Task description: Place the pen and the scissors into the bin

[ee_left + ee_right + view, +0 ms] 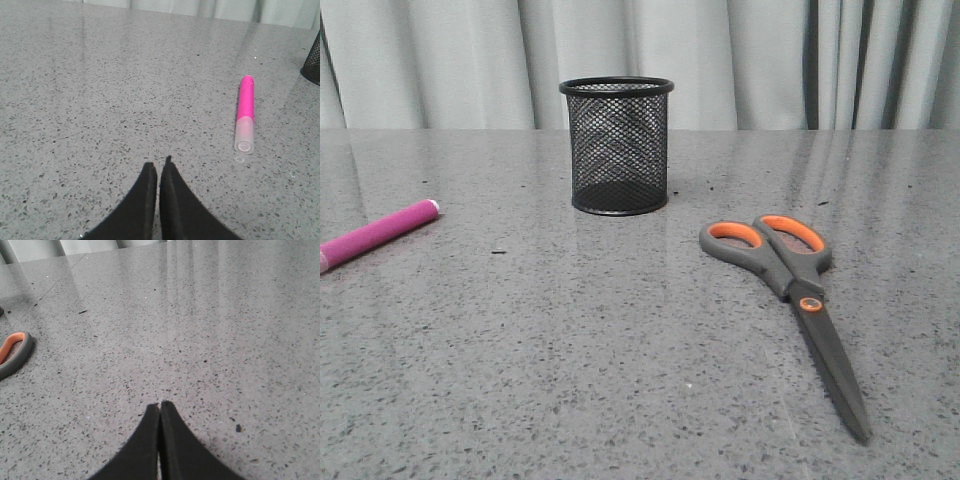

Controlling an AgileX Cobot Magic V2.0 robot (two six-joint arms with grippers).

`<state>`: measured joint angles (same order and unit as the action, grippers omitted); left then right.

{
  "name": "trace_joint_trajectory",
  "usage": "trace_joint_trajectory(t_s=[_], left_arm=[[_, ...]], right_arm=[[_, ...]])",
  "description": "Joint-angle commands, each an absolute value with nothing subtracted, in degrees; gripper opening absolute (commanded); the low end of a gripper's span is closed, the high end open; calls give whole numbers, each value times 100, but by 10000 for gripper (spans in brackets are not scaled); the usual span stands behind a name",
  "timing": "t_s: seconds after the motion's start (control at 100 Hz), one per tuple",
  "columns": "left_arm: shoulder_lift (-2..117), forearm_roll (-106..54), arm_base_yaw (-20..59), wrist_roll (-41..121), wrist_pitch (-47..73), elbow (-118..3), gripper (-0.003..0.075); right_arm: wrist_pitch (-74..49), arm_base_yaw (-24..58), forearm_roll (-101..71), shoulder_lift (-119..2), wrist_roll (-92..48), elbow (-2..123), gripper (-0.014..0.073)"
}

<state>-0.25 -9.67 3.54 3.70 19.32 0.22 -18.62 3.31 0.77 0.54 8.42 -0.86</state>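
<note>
Bin (pixel 617 145) stands upright on the grey speckled table (pixel 570 340), toward the back, centre. Pen (pixel 378 234) lies flat at the left edge, well apart from the bin; no print legible on it. Scissors (pixel 790 290) lie flat, blades closed, right of the bin; no brand mark readable. Left gripper (pixel 158 170) clenched, empty, above the table near the pen. Right gripper (pixel 159 407) clenched, empty, scissors handle off to its side.

The left gripper (pixel 159 167) has its two black fingers pressed together and holds nothing. The right gripper (pixel 160 407) is the same, fingers together with nothing between them.
</note>
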Motion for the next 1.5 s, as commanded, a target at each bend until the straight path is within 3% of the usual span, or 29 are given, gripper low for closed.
trace_joint_trajectory(t_s=[0.0, 0.25, 0.51, 0.66, 0.97, 1.49], left_arm=[[-209, -1021, 348, 315, 1669, 160, -20], [-209, -1021, 348, 315, 1669, 160, -20], [-209, -1021, 348, 315, 1669, 160, -20], [-209, -1021, 348, 315, 1669, 160, -20], [-209, -1021, 348, 315, 1669, 160, -20], [-209, -1025, 348, 325, 1229, 160, -20]], right_arm=[[-1709, 295, 35, 197, 802, -144, -66], [-1531, 295, 162, 197, 802, -144, -66], [915, 295, -399, 197, 860, -144, -66], [1940, 295, -1359, 197, 1789, -144, -66], [1012, 295, -1403, 197, 1871, -144, -66], [1128, 295, -1417, 197, 1871, -144, -66]])
